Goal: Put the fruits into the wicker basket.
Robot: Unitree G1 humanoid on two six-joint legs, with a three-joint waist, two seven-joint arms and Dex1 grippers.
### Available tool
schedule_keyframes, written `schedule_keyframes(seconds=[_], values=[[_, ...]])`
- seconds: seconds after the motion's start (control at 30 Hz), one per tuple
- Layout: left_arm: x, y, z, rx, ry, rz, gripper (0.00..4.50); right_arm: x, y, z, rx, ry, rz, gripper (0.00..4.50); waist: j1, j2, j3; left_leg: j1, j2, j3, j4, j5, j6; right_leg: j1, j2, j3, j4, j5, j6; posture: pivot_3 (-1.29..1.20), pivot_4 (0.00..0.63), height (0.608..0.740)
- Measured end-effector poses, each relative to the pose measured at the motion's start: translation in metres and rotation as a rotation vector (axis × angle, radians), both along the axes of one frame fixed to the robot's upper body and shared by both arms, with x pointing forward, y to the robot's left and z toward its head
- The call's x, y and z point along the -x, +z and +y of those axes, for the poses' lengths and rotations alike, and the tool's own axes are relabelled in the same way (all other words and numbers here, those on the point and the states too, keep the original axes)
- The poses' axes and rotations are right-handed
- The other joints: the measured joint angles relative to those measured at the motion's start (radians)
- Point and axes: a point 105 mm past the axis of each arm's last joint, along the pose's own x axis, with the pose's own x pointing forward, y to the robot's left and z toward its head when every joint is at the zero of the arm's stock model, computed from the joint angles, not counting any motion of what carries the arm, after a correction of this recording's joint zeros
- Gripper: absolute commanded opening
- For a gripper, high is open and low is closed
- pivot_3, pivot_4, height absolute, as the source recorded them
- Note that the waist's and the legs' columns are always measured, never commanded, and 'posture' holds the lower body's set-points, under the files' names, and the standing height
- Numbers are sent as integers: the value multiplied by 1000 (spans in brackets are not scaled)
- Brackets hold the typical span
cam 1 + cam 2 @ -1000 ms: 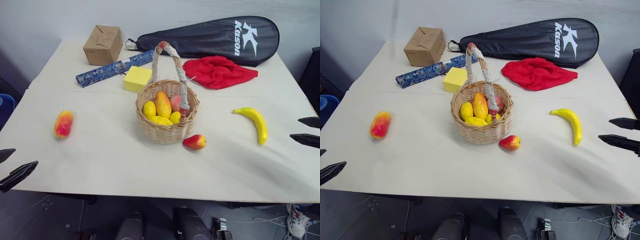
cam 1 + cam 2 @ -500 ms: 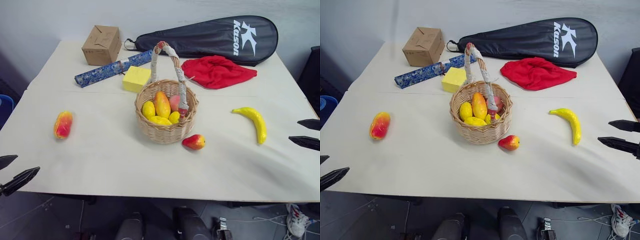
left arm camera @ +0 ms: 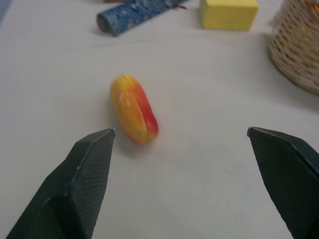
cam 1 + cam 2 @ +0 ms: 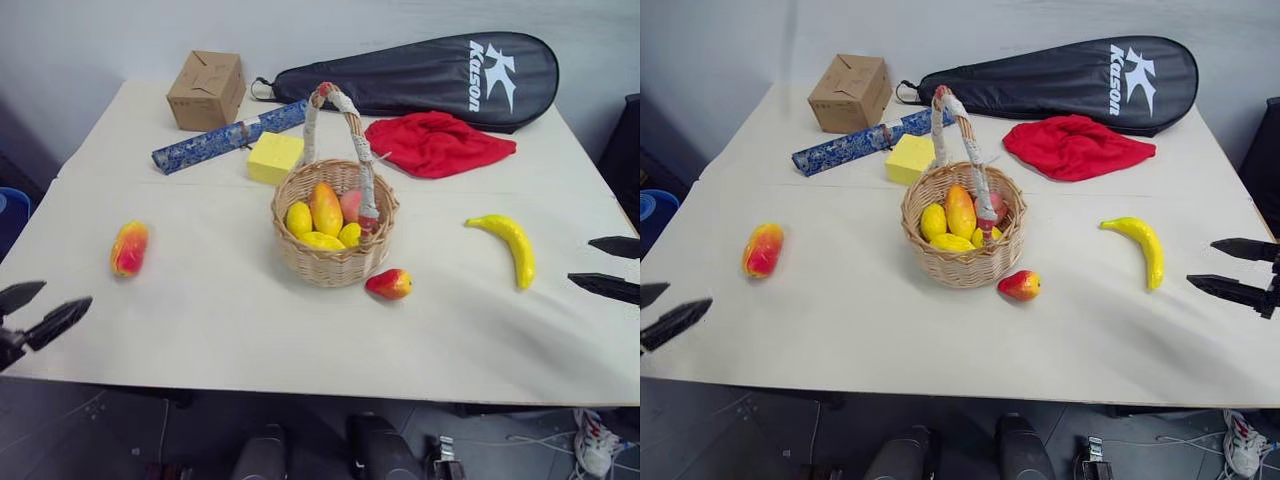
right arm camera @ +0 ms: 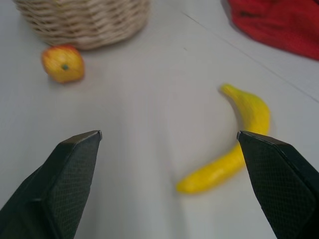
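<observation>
— What had changed in that last second?

— The left gripper point(image 4: 42, 312) had come forward, up over the near left edge of the surface point(image 4: 200, 340), and the right gripper point(image 4: 1232, 270) had slid inward a little from the right edge. None of the fruit had shifted.

— Was either one carrying anything?

— No. Both had their fingers spread wide and empty. From the left wrist, the red-and-yellow mango point(image 3: 134, 108) lay on the bare surface ahead, between the two fingers but still apart from them. From the right wrist, the banana point(image 5: 234, 149) sat ahead in the same way, with the small red-orange fruit point(image 5: 62, 62) farther off, just beside the basket.

— So how much was done?

— A good part, I'd say. The wicker basket point(image 4: 333, 262) stood in the middle and already held yellow lemons point(image 4: 299, 218), an orange mango point(image 4: 326, 207) and a pinkish fruit behind its wrapped handle. Three were still out: the mango well to the left, the small fruit close by the basket's front right, and the banana well to the right.

— And the other clutter?

— The yellow sponge point(image 4: 275, 157), cardboard box point(image 4: 206, 89), blue roll point(image 4: 228, 135), red cloth point(image 4: 437, 142) and racket bag point(image 4: 430, 72) lay at the back, no part of the job.
</observation>
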Motion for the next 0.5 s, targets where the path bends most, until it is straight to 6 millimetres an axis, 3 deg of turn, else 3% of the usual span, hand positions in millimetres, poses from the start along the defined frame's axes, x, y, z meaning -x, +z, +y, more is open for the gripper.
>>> schedule_keyframes(seconds=[0.2,0.33,0.4,0.5], values=[[-33,-5,-6,40,116,98,4472,31,23,85,-41,310,-13,4500,2,0,0,-1,0,-1,1,1,-1,-1,1,0,2,0,1,0,150,740],[-62,7,-5,82,176,98,4472,55,44,137,-53,513,-56,4500,2,-2,0,-2,-1,-1,3,1,-2,-2,1,0,3,1,2,0,150,740],[-82,7,-8,99,174,116,4472,63,59,157,-54,592,-115,4500,2,-2,0,-2,-2,-2,3,1,-2,-2,1,-1,3,1,2,0,150,740],[-103,-11,-3,70,213,196,4472,66,69,174,-56,653,-172,4500,0,-4,-1,-4,-1,-1,1,1,-2,-5,1,0,1,1,2,0,150,740]])
